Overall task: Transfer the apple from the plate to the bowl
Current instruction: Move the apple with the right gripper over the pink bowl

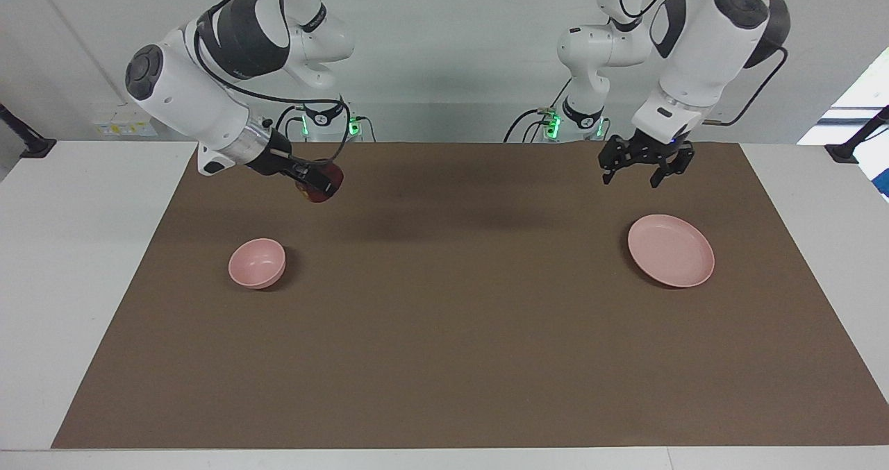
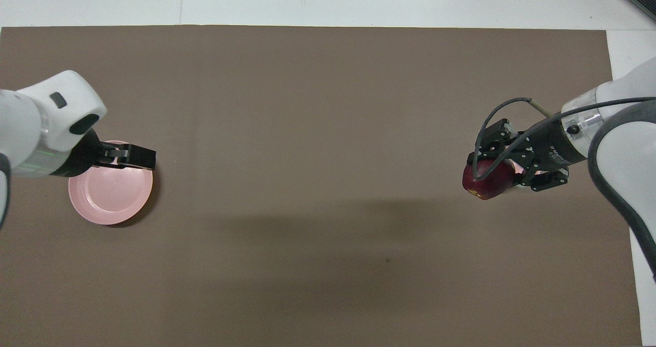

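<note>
While the right pincer (image 1: 321, 182) grips the apple (image 2: 487, 181), it hides the bowl (image 1: 257, 263) overhead.

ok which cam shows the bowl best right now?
The facing view: the bowl sits in full sight on the brown mat, rim and inside visible, nothing over it. In the overhead view the right claw holding the apple covers nearly all of it; only a pink sliver shows.
</note>
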### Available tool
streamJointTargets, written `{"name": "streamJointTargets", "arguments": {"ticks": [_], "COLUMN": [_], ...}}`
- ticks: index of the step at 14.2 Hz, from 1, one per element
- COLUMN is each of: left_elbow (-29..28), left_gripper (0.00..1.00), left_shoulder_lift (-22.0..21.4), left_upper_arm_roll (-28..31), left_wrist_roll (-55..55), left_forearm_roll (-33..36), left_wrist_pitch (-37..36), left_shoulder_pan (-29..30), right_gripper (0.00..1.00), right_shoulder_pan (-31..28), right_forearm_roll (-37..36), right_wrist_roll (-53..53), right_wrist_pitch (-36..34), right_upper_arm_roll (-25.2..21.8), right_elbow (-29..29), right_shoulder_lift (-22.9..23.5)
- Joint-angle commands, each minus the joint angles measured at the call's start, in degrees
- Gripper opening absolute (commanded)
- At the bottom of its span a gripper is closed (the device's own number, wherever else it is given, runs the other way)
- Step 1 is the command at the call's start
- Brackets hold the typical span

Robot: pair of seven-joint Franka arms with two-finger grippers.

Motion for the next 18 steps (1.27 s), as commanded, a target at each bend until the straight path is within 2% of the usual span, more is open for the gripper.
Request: {"name": "streamJointTargets", "arguments": {"ticks": [1,7,16,18], "left_elbow": [9.60,17.42,17.35,16.56], "left_gripper": [1.00,1.00,1.00,1.00], "left_shoulder_lift": [3.76,4.02,2.97,2.36], "left_upper_arm_roll": [2.06,3.38,4.88,4.88], "left_wrist_roll": [2.26,3.48,5.25,5.07], "left_forearm_roll": [2.06,4.88,4.18,4.09], "left_wrist_pitch": [-7.75,-17.07,-17.44,-17.26], "left_shoulder_pan": [0.05,0.49,0.75,0.84], "right_gripper": [0.00,0.00,0.00,0.00], "right_shoulder_pan": [-2.04,-2.92,-3.98,-4.07], "right_forearm_roll": [-4.48,-14.33,-21.19,-21.90], "right_wrist_roll": [-7.10,-23.01,-34.01,-37.07], "right_wrist_pitch": [2.65,10.47,18.11,17.86], "right_upper_arm_roll": [0.42,0.42,0.51,0.42], "right_elbow": [-0.05,0.04,-0.05,-0.92], "right_shoulder_lift": [0.16,2.97,6.75,8.51]}}
